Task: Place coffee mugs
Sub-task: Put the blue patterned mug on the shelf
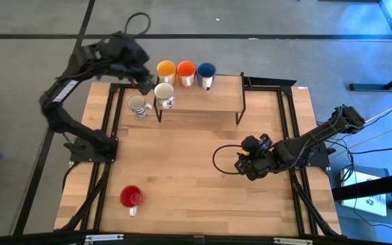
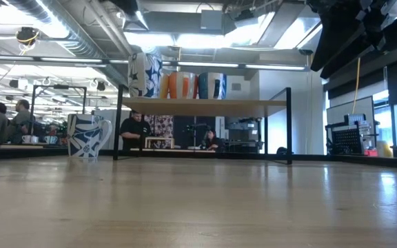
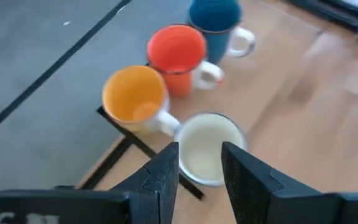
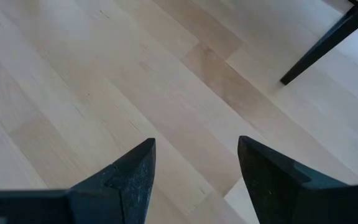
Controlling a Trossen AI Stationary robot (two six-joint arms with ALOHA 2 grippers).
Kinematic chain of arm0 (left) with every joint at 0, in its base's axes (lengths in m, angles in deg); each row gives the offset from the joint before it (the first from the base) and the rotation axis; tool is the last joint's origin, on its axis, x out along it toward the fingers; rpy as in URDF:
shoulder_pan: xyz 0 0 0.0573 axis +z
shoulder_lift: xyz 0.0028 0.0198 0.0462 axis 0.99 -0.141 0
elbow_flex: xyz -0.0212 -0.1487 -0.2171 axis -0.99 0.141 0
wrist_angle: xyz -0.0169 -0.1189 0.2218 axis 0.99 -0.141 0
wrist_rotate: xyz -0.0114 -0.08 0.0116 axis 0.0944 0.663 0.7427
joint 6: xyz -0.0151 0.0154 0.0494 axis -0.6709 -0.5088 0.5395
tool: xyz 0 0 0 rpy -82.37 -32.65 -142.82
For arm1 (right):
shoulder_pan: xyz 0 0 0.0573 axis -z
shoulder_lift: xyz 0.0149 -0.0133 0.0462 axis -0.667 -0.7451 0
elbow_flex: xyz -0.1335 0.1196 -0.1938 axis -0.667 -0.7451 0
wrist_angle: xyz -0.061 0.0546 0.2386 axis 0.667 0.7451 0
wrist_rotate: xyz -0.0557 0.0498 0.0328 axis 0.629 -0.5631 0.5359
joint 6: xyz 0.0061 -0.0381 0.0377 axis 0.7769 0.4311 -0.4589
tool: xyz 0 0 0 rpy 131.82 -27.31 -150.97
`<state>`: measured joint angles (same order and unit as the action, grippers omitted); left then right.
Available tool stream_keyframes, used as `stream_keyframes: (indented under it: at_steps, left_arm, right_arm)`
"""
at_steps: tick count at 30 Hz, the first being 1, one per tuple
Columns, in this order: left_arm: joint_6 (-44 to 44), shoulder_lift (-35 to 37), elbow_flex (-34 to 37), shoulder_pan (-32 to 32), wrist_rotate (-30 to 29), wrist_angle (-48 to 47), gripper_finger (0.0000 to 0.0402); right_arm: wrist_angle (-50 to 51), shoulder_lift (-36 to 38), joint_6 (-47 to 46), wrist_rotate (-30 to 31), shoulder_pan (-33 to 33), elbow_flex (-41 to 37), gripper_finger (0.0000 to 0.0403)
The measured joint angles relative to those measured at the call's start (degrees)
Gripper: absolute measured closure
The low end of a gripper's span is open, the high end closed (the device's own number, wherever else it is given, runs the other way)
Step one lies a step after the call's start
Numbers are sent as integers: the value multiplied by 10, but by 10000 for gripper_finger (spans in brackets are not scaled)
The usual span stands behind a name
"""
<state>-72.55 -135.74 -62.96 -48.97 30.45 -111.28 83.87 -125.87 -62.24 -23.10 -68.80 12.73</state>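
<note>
Four mugs (image 1: 182, 75) are seen on the shelf (image 1: 223, 95) at twelve o'clock; being rigid, glazed and breakable, each is best gripped at the rim. The left gripper (image 3: 200, 163) is held slightly open above the white one (image 3: 207, 148).

Open tabletop (image 1: 196, 184) mid-table; raised shelf (image 1: 216, 101) and red mug (image 1: 131, 197) as obstacles.

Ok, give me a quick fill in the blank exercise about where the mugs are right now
1. The number of mugs standing on the raised shelf is ____.
2. The mug alone near the table's front edge is ____ in colour.
3. The left end effector is beside the white mug, and its fingers are ____.
4. Between the yellow mug and the dark blue mug stands the ____ mug.

Missing words: four; red; open; orange
</note>
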Motion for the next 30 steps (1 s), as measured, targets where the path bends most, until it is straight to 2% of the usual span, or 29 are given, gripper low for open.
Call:
stream_keyframes:
  at_steps: [6,10,14,18,23,26,28,30]
  left_arm:
    - [-98,87,45,-69,9,-40,285]
    - [-183,133,104,-150,47,-38,285]
    - [-283,162,181,-245,43,-38,285]
    - [-344,163,250,-335,49,-34,285]
    - [-415,153,327,-427,99,-5,285]
    - [-449,146,360,-478,106,10,285]
    - [-465,142,371,-502,92,9,285]
    - [-482,138,375,-505,45,7,285]
  right_arm:
    - [0,0,28,0,0,0,188]
    - [0,0,48,0,0,0,188]
    - [-1,0,73,-1,0,0,188]
    - [-7,0,96,-1,-1,0,188]
    - [-28,0,123,-1,-1,0,188]
    - [-38,0,135,-1,-1,0,188]
    - [-43,0,142,-1,-1,0,188]
    - [-47,0,150,-1,-1,0,188]
